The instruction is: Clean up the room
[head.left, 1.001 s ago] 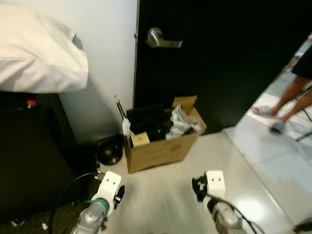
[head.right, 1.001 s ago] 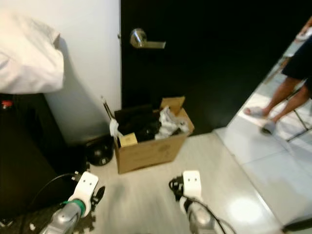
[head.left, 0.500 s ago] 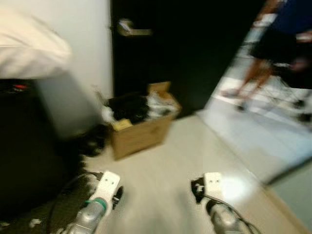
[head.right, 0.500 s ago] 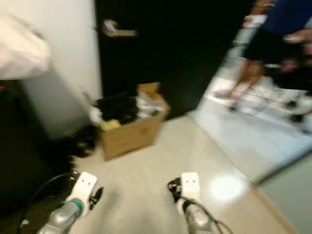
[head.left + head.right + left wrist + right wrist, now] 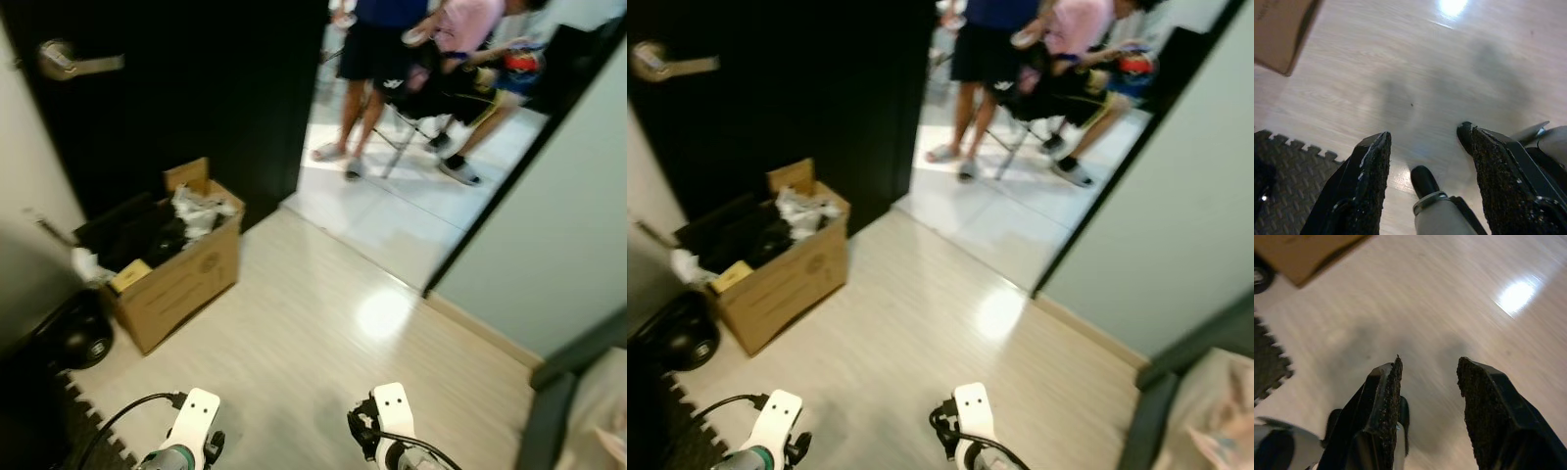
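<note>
An open cardboard box (image 5: 174, 279) full of dark and white odds and ends stands on the pale wood floor against a black door (image 5: 186, 98). My left gripper (image 5: 1427, 161) hangs low over the bare floor, open, nothing between its fingers (image 5: 1374, 171). My right gripper (image 5: 1427, 382) is likewise open and empty above the floor. Both wrists show at the bottom of the head views, left (image 5: 191, 426) and right (image 5: 387, 421).
A round black object (image 5: 83, 343) lies left of the box beside a dark foam mat (image 5: 69, 436). Through the open doorway, people (image 5: 377, 59) stand and sit on a white tiled floor (image 5: 411, 211). A grey wall (image 5: 549, 245) bounds the right.
The camera has swung to the right: the box and door slid left, and the doorway with the people came into view. Both grippers hang as before.
</note>
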You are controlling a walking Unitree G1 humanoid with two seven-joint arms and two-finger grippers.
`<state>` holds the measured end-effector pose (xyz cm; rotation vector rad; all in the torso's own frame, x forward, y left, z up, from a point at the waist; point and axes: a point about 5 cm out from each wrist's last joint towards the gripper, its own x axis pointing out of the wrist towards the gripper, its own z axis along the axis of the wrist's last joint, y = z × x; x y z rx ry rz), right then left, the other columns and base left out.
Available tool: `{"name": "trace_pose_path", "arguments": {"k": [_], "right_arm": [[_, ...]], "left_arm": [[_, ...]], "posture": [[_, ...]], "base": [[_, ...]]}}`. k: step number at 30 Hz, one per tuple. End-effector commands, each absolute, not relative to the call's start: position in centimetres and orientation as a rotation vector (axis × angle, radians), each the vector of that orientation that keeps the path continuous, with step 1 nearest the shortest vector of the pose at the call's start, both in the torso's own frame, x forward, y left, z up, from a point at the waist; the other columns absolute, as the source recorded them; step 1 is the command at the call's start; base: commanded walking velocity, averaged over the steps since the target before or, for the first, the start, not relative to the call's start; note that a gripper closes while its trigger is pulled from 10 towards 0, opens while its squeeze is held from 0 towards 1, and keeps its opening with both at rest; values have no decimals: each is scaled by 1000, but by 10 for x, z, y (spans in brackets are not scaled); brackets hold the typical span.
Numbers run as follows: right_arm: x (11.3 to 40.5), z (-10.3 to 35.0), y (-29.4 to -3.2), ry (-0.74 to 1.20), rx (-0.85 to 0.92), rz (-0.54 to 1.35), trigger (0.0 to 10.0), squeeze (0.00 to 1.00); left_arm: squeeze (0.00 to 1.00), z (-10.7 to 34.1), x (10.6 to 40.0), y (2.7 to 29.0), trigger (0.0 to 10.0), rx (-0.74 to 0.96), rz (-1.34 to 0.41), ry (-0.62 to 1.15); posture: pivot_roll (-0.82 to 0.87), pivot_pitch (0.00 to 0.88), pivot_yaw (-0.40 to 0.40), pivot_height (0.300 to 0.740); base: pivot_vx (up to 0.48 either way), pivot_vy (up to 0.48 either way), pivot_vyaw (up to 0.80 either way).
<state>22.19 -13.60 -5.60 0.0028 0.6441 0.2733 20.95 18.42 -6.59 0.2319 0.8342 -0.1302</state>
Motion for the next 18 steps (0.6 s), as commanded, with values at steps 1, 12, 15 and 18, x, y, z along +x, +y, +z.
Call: {"name": "trace_pose_path", "arguments": {"k": [1, 12, 15, 18], "right_arm": [[219, -59, -139, 676, -8, 273, 10000, 0], [212, -63, -129, 705, -5, 321, 10000, 0], [214, -62, -131, 696, -1, 300, 10000, 0], [215, -62, -131, 694, 7, 285, 10000, 0]], "left_arm": [[0, -70, 204, 183, 10000, 222, -127, 861], [0, -73, 200, 184, 10000, 218, -116, 882], [0, -73, 199, 185, 10000, 223, -118, 882], [0, -73, 200, 187, 10000, 243, -125, 875]], "posture": [[60, 0, -20, 740], [54, 0, -9, 740], [49, 0, 4, 740], [45, 0, 22, 740]], "base": [[0, 0, -775], [0, 0, -777], [0, 0, -775], [0, 0, -775]]}}
